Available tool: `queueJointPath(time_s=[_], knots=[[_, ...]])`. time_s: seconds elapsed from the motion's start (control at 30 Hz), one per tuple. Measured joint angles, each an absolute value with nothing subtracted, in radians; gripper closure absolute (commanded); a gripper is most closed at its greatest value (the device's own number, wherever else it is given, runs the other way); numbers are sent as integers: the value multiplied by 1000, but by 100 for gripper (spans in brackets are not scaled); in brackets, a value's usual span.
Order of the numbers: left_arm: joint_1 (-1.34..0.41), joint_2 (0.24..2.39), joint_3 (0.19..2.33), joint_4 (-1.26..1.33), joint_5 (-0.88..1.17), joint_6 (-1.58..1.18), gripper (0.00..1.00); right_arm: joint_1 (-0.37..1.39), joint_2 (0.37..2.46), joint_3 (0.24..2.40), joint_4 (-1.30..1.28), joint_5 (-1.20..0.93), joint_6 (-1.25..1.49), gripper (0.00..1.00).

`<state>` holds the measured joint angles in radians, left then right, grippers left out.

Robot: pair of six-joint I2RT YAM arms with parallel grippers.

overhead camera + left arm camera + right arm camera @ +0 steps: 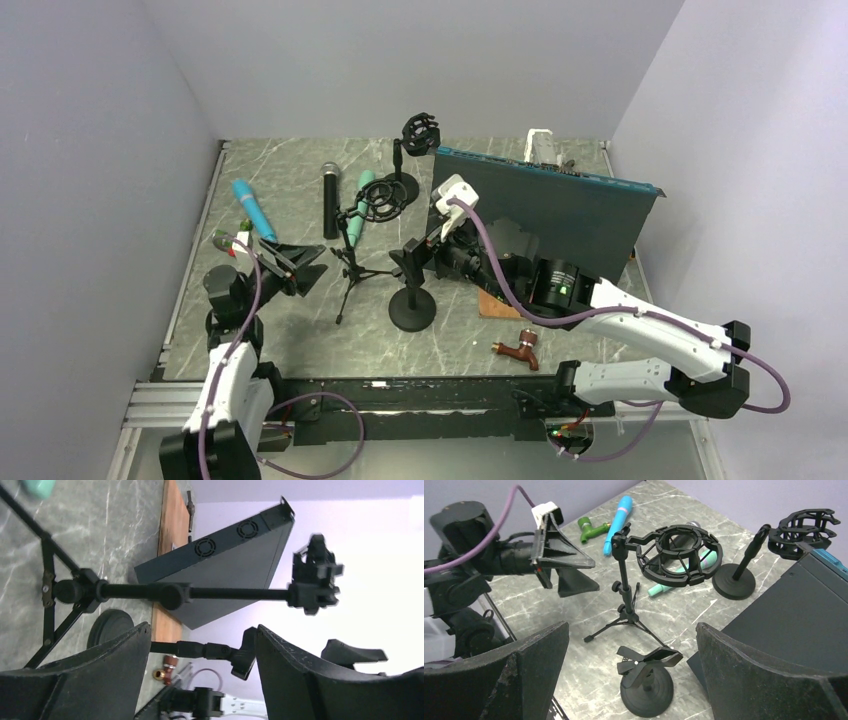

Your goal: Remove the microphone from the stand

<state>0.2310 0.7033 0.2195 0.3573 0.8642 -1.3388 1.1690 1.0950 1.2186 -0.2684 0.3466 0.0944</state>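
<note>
Left end effector (pixel 202 628), right end effector (pixel 631 626) wide open, teal microphone (pixel 658 586) lying on table (pixel 625 592)

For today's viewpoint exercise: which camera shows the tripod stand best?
Right wrist: the tripod stand shows whole, legs to shock mount. Top external foreshortens it from above; left wrist shows it sideways, its mount backlit.
</note>
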Motion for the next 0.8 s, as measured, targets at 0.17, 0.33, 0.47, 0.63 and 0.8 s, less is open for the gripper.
queueJointPath(time_s=[0.17, 0.33, 0.47, 0.63, 0.8], knots=[[231, 838, 167, 490, 859, -1495, 20, 1166, 1099, 1219, -277, 329, 97, 0], [205, 935, 167, 635, 868, -1565, 29, 1160, 1099, 1219, -278, 327, 97, 0], [173, 995, 168, 694, 879, -1547, 28, 1156, 1098, 1219, -280, 326, 98, 0], [171, 1012, 168, 702, 878, -1470, 32, 1155, 1096, 1219, -285, 321, 101, 0], [168, 1065, 168, 778, 896, -1415, 33, 1153, 1088, 1219, -291, 321, 103, 0]])
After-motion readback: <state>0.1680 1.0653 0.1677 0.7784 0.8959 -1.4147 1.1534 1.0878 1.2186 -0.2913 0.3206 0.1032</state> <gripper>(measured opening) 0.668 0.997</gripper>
